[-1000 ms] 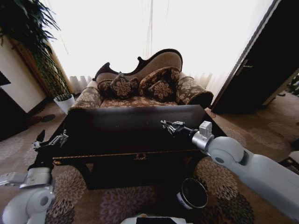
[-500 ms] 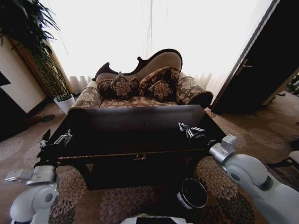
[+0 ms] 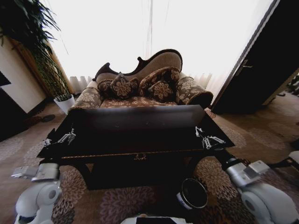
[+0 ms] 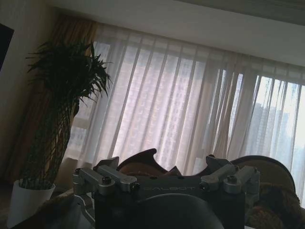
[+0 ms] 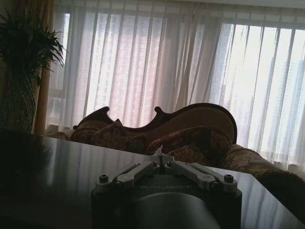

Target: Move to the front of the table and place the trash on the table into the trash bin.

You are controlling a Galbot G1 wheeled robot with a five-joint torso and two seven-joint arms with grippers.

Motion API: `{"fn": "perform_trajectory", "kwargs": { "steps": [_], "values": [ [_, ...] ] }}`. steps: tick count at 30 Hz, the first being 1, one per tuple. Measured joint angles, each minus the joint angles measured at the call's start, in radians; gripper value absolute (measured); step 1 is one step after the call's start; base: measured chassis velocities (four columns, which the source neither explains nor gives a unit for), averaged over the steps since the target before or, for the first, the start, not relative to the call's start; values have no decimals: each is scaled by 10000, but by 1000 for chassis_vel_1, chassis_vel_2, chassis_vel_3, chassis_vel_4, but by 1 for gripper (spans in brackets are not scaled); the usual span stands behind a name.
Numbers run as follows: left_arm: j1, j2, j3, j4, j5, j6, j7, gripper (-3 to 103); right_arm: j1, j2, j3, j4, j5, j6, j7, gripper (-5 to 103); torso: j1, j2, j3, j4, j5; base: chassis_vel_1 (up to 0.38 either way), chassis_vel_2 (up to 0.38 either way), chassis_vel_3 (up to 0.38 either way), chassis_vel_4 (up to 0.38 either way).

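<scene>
The dark glossy table (image 3: 140, 140) stands right in front of me, its gold ornament facing me. The trash is in the tips of my right gripper. The black trash bin (image 3: 193, 194) sits on the carpet under the table's front right corner. My right gripper (image 3: 206, 138) hovers over the table's right front edge, above and a little beyond the bin. In the right wrist view this gripper (image 5: 161, 160) is shut, with the trash a pale speck at its tips. My left gripper (image 3: 65, 137) hangs at the table's left edge. Its jaws stand wide open in the left wrist view (image 4: 164, 177).
A patterned sofa (image 3: 140, 88) with cushions stands behind the table, before bright curtains. A white plant pot (image 3: 65, 102) and a tall plant are at the back left. A dark door (image 3: 261, 70) stands at the right. Patterned carpet lies around the table.
My right gripper has pulled back from over the table's middle to its right front edge, the arm dropping low. The left gripper shifted slightly inward along the left edge.
</scene>
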Motion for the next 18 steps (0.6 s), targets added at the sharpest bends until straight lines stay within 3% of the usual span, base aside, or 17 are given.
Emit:
{"fn": "perform_trajectory", "kwargs": {
  "steps": [5,8,12,13,15,18],
  "values": [
    [-66,9,94,56,31,-4,-35,100,-229,270,-52,-976,-82,1371,-354,0,0,0,0,5,1,0,0,0,0],
    [-74,31,114,60,40,-4,-37,100,-239,157,8,-1415,128,1825,-682,0,2,0,1,5,1,0,0,0,0],
    [-81,81,81,89,35,-5,-41,100,-113,-59,48,-2633,764,2986,-2091,0,3,-1,2,6,1,0,0,0,0],
    [-81,81,81,89,35,-5,-41,100,-113,-59,48,-2633,764,2986,-2091,0,3,-1,2,6,1,0,0,0,0],
    [-83,96,31,111,3,-25,-43,100,-72,-115,-13,-3559,833,3689,-3047,0,2,-1,1,6,1,0,0,0,0],
    [-96,103,-2,172,-3,-64,-45,100,0,-101,-176,-4565,692,4213,-3619,0,3,-2,1,5,3,0,0,0,0]
  ]
}}
